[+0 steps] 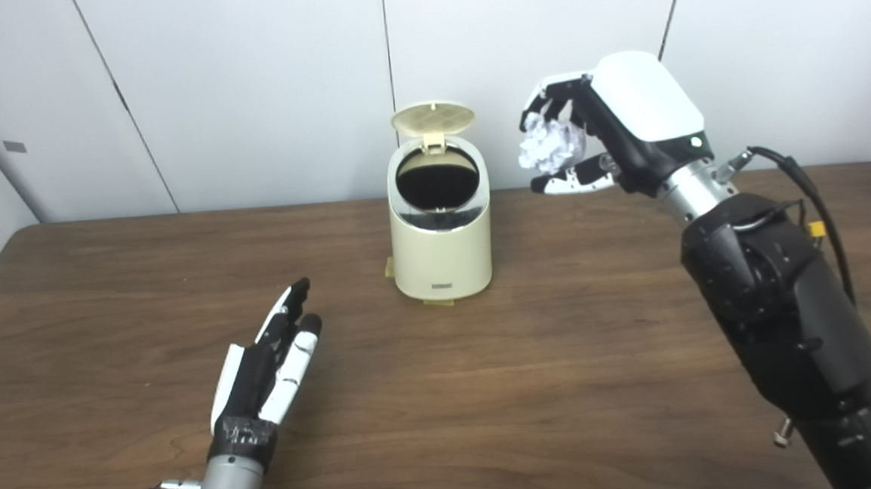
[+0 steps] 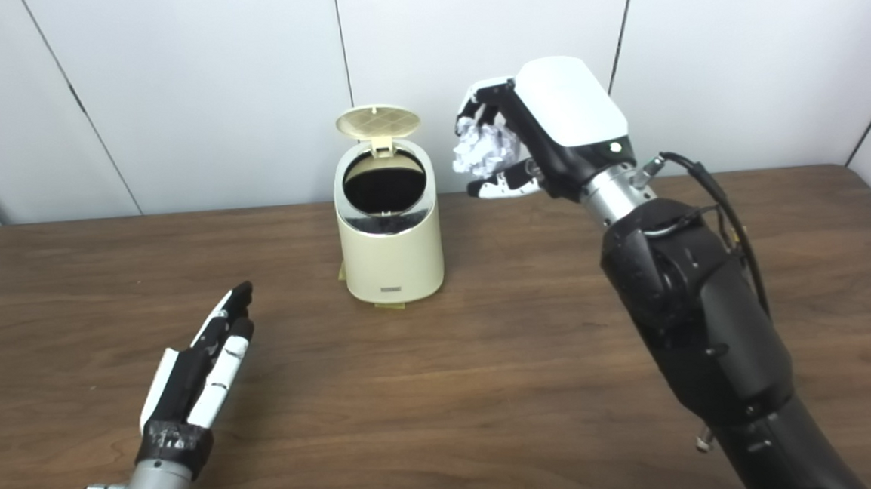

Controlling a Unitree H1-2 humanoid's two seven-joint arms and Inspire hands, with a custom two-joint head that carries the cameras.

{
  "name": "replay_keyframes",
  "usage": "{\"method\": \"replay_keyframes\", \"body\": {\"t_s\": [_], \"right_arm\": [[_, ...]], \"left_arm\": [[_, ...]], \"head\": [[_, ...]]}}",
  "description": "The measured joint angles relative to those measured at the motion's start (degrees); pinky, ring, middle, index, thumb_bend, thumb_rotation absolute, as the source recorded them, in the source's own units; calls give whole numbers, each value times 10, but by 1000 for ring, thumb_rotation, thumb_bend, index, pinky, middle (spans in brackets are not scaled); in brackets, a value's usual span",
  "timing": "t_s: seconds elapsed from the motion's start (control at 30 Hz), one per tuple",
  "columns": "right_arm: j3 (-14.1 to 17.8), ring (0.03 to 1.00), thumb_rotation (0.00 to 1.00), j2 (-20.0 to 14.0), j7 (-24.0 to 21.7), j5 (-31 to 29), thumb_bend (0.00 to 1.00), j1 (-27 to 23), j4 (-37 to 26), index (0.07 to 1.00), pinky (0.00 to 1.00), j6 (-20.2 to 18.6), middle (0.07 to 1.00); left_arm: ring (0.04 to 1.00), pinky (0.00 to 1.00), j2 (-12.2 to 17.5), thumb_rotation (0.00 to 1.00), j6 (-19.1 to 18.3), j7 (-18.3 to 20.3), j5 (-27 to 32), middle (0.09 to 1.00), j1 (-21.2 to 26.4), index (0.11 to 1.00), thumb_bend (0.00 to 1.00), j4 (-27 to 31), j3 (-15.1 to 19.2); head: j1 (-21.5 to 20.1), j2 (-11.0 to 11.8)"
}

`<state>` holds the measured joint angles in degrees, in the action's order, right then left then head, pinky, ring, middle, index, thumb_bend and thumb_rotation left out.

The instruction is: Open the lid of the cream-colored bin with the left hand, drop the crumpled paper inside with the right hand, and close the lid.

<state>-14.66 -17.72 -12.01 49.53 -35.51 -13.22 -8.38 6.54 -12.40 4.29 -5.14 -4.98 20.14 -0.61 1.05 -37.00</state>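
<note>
The left robot hand (image 1: pixel 265 368) is lying low over the counter (image 1: pixel 565 388), fingers stretched apart and holding nothing, well short of the bin (image 1: pixel 441 229). The bin is standing mid-counter with its lid (image 1: pixel 432 119) tipped up behind the dark mouth. To its right, the right robot hand (image 1: pixel 587 133) is hanging raised, clamped on the paper ball (image 1: pixel 550 145), beside rather than over the opening. It likely needs carrying leftward until the ball is sitting squarely above the mouth, clearing the upright lid, before releasing.
</note>
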Motion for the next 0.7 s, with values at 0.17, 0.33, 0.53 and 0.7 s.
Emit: {"method": "replay_keyframes", "body": {"t_s": [0.17,0.33,0.53,0.7], "right_arm": [[-1,380,0,19,32,-5,513,-4,30,509,343,35,525],[-6,379,0,40,55,-1,514,-18,84,505,329,48,522],[-13,388,0,69,89,-3,498,-33,127,519,301,69,516],[-24,388,0,83,106,-1,494,-38,164,519,304,78,517]], "left_arm": [[1000,1000,-2,787,22,-1,2,1000,0,1000,627,-24,-3],[1000,1000,-6,811,26,-10,-1,1000,0,1000,612,-42,-9],[1000,1000,-10,805,53,-25,3,1000,2,1000,582,-64,-13],[1000,1000,-12,797,72,-32,7,1000,3,1000,611,-78,-19]], "head": [[11,11],[7,26],[-2,41],[-11,42]]}}
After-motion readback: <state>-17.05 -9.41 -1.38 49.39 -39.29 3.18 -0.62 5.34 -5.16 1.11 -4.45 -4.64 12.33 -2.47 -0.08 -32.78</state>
